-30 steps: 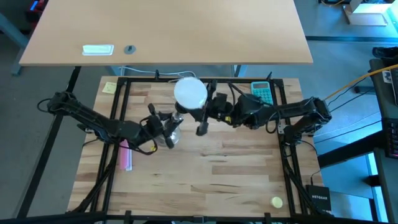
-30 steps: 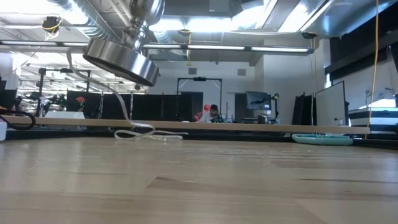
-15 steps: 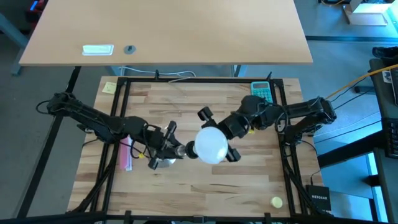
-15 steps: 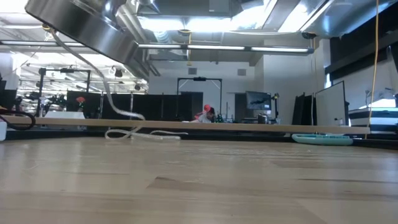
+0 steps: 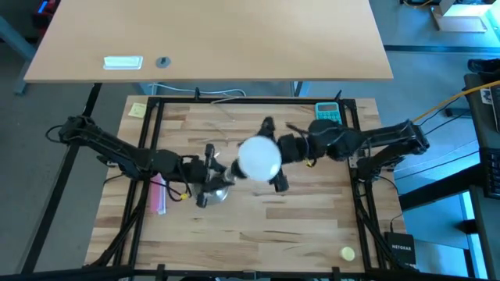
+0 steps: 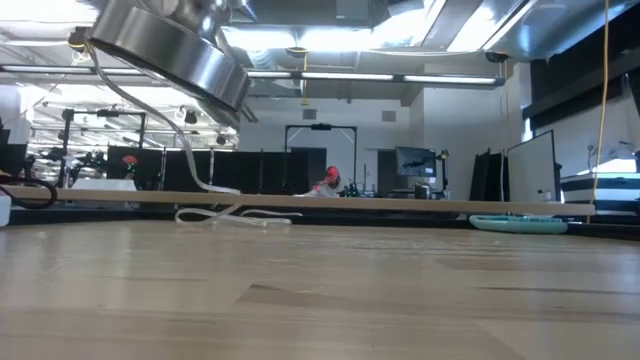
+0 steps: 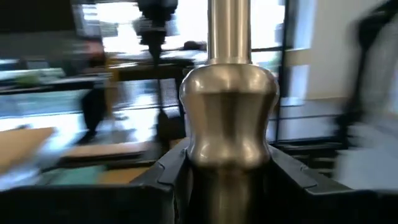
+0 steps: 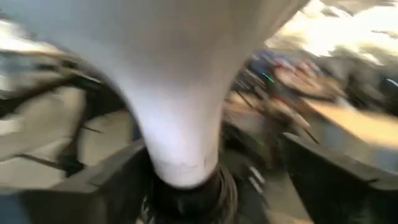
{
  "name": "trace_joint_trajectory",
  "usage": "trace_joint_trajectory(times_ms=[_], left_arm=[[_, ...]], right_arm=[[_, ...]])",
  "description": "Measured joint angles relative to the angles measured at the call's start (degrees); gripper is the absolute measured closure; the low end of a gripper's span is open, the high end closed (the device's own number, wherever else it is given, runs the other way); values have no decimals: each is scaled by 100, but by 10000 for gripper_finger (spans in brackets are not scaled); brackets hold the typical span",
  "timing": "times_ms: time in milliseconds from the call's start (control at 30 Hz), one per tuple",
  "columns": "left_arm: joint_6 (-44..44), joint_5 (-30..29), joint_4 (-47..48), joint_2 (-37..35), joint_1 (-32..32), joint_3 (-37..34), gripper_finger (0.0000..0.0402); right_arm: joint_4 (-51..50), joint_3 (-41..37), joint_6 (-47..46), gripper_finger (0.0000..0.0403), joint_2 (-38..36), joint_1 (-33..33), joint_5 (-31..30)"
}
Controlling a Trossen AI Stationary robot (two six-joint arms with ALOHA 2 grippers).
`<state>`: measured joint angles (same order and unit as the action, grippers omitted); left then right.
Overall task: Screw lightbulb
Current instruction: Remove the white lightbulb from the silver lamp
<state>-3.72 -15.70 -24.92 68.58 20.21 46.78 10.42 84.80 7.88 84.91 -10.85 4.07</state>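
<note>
The white lightbulb (image 5: pixel 259 158) sticks by its narrow neck (image 8: pixel 180 155) into the dark socket (image 8: pixel 186 199) of the silvery stand (image 7: pixel 229 118). The stand's round base (image 6: pixel 170 50) hangs tilted above the table. My left gripper (image 5: pixel 207 176) is shut on the stand. My right gripper (image 5: pixel 273 154) is open. Its fingers (image 8: pixel 106 180) stand on either side of the bulb's neck, apart from it. My left gripper pinches the stand's silvery stem at its bulge (image 7: pixel 229 143) between its two fingers (image 7: pixel 165 180). The fingers come level from the table's left and lie across the stem. The stand is lifted clear of the table and tilted, and its white cord (image 6: pixel 150 110) trails down to the tabletop.
A pink object (image 5: pixel 159 195) lies at the left of the table. A teal calculator (image 5: pixel 330 115) is at the far right, a yellow note (image 5: pixel 137 109) at the far left, and a small yellow thing (image 5: pixel 347 252) at the near right. The cord's slack (image 6: pixel 230 213) lies at the far edge.
My left gripper has turned and swung the stand with the bulb. The bulb went from the far side toward the near edge, then partway back. My right gripper has followed the bulb, and its fingers now stand clear of the neck.
</note>
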Motion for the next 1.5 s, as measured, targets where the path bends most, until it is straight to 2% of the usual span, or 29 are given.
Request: trace_joint_trajectory(times_ms=[100,200,267,367,467,667,933,1100,1267,1400,1500], left_arm=[[-340,-1285,-1,-29,137,0,274],[-900,-2518,-347,-34,184,0,274],[-1409,-3176,-636,-37,175,4,274],[-2192,-4039,-1134,-22,81,4,274],[-2758,-4444,-1541,-22,-36,4,274],[-2779,-4577,-1535,44,-107,7,274],[-2644,-4473,-1450,269,71,6,274],[-2672,-4496,-1495,227,155,7,274],[-2701,-4499,-1466,227,201,7,274],[-2720,-4277,-1430,228,311,5,274],[-2647,-3852,-1213,208,489,7,274]], right_arm=[[-772,-1,-181,16,-290,-7,-1108],[-1112,0,-218,21,-474,0,-2026],[-1023,0,-255,34,-480,0,-2509],[-584,0,-274,51,-386,4,-2919],[233,0,-261,65,-186,6,-3156],[1898,0,36,78,402,137,-3044],[2873,-5,128,83,762,271,-2849],[2846,-5,311,129,729,163,-2794],[2776,-5,499,229,653,70,-2650],[2672,-5,531,235,642,66,-2560],[2447,-5,501,236,588,66,-1682]])
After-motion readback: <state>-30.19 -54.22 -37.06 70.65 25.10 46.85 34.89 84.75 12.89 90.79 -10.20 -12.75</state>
